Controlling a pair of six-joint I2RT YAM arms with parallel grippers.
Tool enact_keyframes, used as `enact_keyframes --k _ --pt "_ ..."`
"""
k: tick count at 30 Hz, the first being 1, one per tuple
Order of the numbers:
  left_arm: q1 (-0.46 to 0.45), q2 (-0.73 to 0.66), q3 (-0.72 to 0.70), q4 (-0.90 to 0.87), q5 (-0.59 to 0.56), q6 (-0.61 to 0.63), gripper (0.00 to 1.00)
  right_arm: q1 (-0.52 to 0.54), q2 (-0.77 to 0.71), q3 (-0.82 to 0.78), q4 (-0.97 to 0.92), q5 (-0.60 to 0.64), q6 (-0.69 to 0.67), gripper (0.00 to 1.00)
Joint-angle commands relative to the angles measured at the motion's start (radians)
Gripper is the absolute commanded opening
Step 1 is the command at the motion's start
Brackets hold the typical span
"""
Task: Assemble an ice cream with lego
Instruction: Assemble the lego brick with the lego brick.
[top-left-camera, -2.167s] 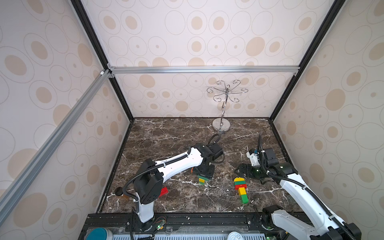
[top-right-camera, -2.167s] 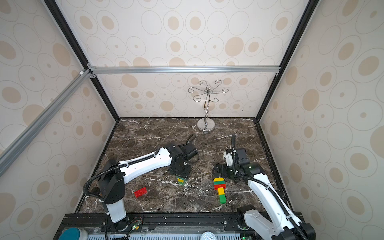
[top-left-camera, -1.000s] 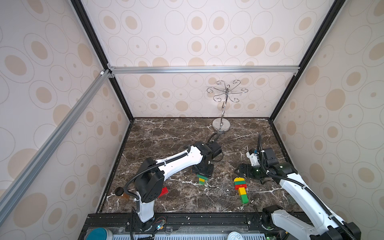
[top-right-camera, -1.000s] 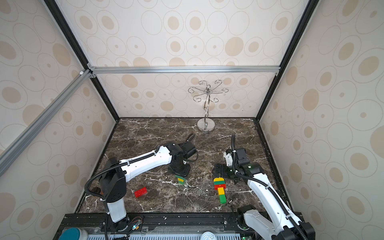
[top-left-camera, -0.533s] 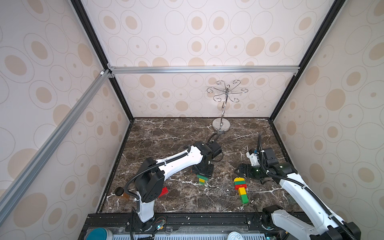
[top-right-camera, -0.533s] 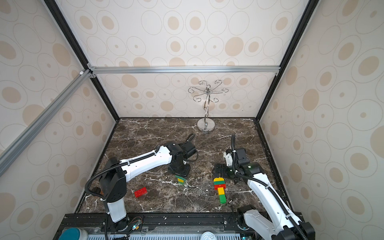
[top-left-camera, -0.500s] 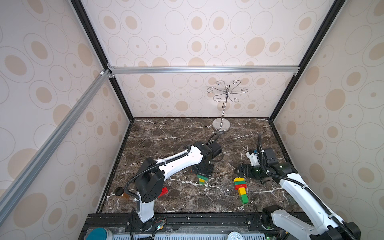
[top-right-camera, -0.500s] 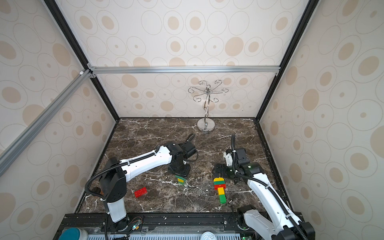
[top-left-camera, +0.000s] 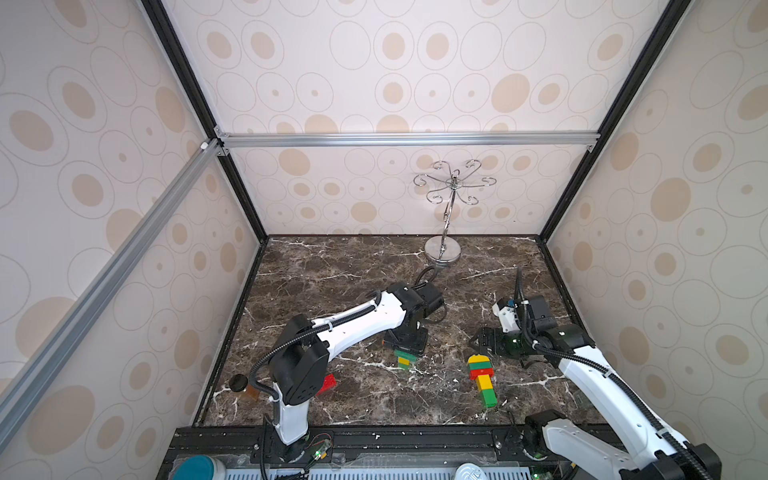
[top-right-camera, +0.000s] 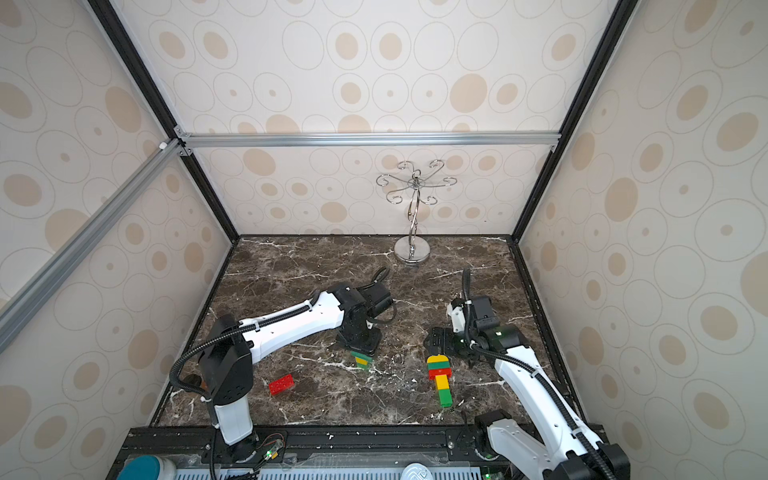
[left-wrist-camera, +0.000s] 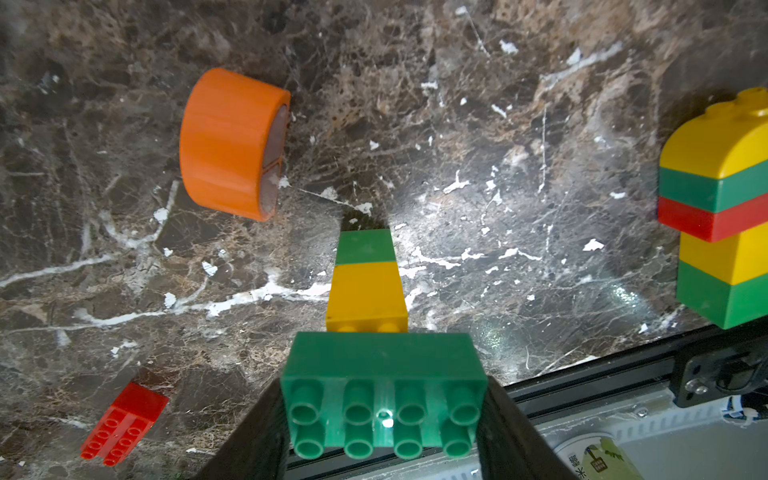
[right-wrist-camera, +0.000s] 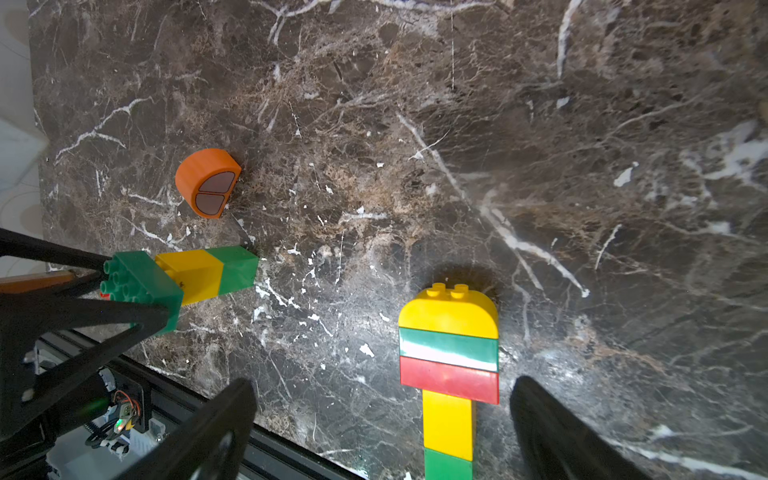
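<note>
Two builds are on the table (top-left-camera: 332, 266). The green oblong brick (left-wrist-camera: 382, 399) sits atop the upright yellow-and-green column (left-wrist-camera: 365, 286), clamped between the half-closed jaws of the left gripper (left-wrist-camera: 382, 432). Next, as judged:

1. Press home and release.
2. Fetch the red brick (left-wrist-camera: 124, 424) and the orange dome (left-wrist-camera: 228, 145).

The right gripper (right-wrist-camera: 380, 419) is spread wide and empty, just beside the flat-lying five-piece model (right-wrist-camera: 449, 353). No container holds bricks.
</note>
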Motion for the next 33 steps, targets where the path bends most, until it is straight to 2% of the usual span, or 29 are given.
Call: enact_keyframes --k 1,6,12,20,27,33 --pt "0.009 0.0 -0.004 -0.028 0.002 -0.017 0.25 -0.008 0.009 -0.002 -0.012 0.009 -0.011 0.98" --pt "0.01 0.007 -0.004 -0.031 -0.002 -0.012 0.24 -0.008 0.01 -0.002 -0.013 0.012 -0.011 0.99" --pt "0.009 0.002 -0.068 0.002 -0.012 -0.003 0.24 -0.008 0.015 -0.002 -0.011 0.013 -0.009 0.98" --pt "0.007 0.071 0.011 -0.081 -0.05 0.039 0.23 -0.008 0.022 0.0 -0.014 0.015 -0.009 0.99" --pt "-0.006 0.083 -0.045 -0.043 0.017 0.021 0.21 -0.008 0.02 0.003 -0.02 0.016 -0.011 0.98" --pt "-0.021 0.044 -0.12 -0.005 -0.03 -0.006 0.19 -0.009 0.017 0.003 -0.02 0.015 -0.011 0.99"
